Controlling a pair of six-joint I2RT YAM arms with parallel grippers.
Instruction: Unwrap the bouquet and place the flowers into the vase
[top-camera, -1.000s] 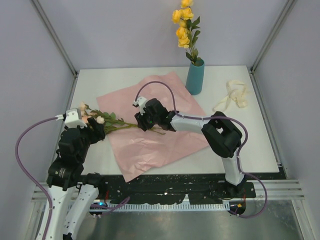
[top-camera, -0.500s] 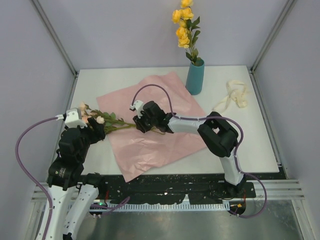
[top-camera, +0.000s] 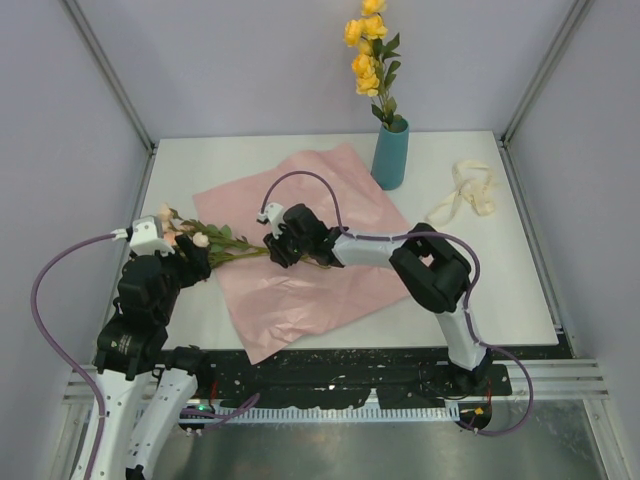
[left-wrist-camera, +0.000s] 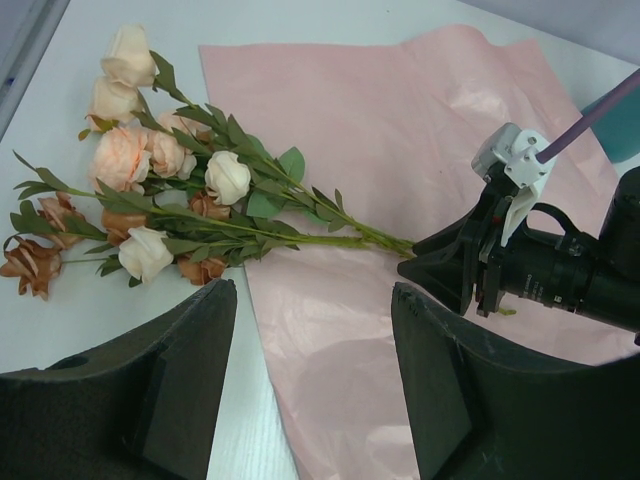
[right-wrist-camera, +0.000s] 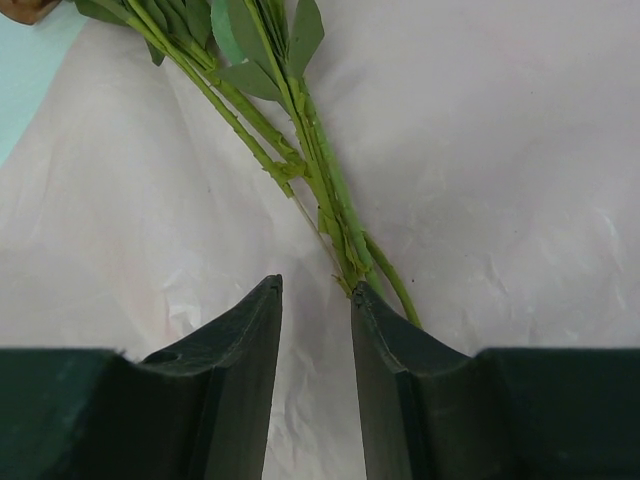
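The bouquet lies unwrapped: its pink paper (top-camera: 330, 270) is spread flat in the middle of the table. Peach, cream and rusty flowers (left-wrist-camera: 175, 195) lie on their sides, blooms left on the bare table, green stems (right-wrist-camera: 318, 185) reaching onto the paper. My right gripper (right-wrist-camera: 316, 285) sits low on the paper at the stem ends, jaws narrowly open; the stems touch the right fingertip's outer edge, and nothing is between the fingers. My left gripper (left-wrist-camera: 312, 290) hovers open near the paper's left edge, above the flowers. The teal vase (top-camera: 390, 155) stands at the back with yellow flowers (top-camera: 368, 55) in it.
A cream ribbon (top-camera: 463, 190) lies loose on the table right of the vase. The right arm (top-camera: 435, 265) stretches across the paper's right half. Grey walls close in the table on three sides.
My right gripper has slid left along the paper toward the blooms, and its jaws have narrowed. The left arm and the flowers have stayed where they were.
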